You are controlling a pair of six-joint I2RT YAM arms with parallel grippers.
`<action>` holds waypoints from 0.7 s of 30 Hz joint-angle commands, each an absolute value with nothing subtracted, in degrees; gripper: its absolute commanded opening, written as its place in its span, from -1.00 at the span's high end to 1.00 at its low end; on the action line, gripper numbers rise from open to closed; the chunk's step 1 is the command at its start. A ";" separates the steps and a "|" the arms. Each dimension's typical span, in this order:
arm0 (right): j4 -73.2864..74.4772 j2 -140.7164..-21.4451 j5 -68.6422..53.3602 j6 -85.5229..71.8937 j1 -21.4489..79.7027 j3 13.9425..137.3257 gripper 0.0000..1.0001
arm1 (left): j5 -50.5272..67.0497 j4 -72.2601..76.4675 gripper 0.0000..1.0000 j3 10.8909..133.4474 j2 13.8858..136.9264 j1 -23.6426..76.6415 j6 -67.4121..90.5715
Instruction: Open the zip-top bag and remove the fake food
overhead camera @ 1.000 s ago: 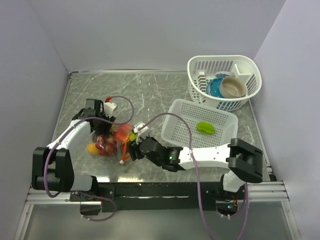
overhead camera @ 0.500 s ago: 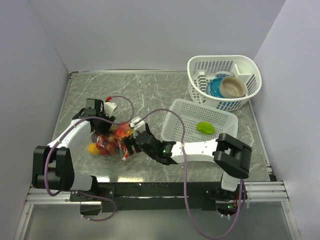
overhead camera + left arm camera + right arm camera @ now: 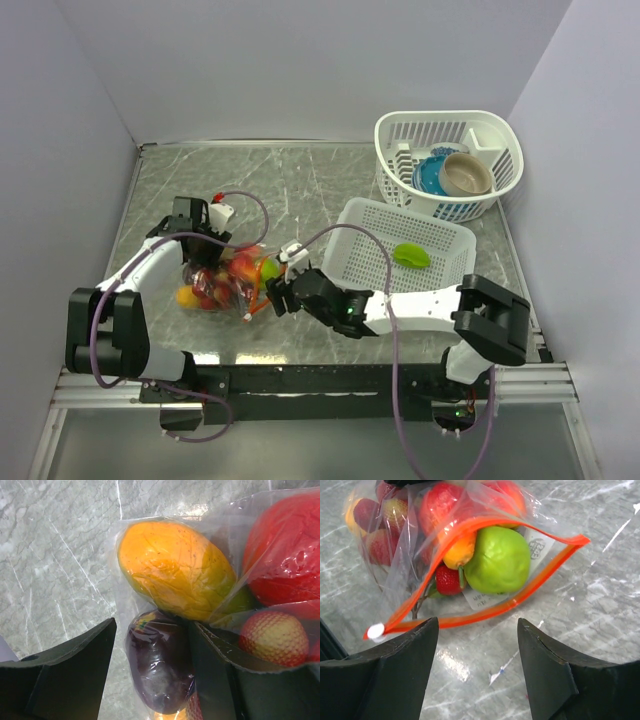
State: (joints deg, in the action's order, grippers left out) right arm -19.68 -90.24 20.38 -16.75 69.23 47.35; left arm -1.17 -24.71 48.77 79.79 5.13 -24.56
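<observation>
The zip-top bag (image 3: pixel 222 282) lies at the left of the table with its orange-red mouth (image 3: pixel 485 607) gaping towards my right gripper. The fake food (image 3: pixel 240 268) is inside it. A green fruit (image 3: pixel 497 560), an orange piece and a strawberry sit at the mouth. My right gripper (image 3: pixel 273 294) (image 3: pixel 477 621) is open just outside the zip strip, over bare table. My left gripper (image 3: pixel 198 258) (image 3: pixel 152 625) is part open at the bag's far end, with a dark purple piece (image 3: pixel 160 670) between its fingers. An orange fruit (image 3: pixel 175 570) lies ahead of it.
A white slotted tray (image 3: pixel 360 212) to the right holds one green piece (image 3: pixel 411 255). Behind it, a white basket (image 3: pixel 500 130) holds a blue bowl and a beige bowl. Grey walls close in the left, back and right sides.
My right gripper pushed in towards the bag's mouth, then drew back a little to the right. Its jaws widened somewhat. The left arm and the bag held still.
</observation>
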 commanded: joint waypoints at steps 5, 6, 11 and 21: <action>-20.92 -99.21 19.95 -12.23 69.43 58.25 -0.49 | -1.41 -26.89 -0.33 50.45 79.98 6.24 -24.79; -20.83 -99.92 19.95 -11.69 69.35 59.14 -0.53 | -1.41 -26.89 -0.33 50.36 79.98 6.50 -24.79; -21.00 -103.80 18.90 -8.97 68.56 64.06 -0.64 | -2.02 -26.63 -0.33 49.83 79.81 8.44 -24.70; -20.74 -108.02 13.28 -8.87 68.55 71.19 -0.70 | -2.37 -26.81 -0.33 49.75 79.63 9.84 -24.61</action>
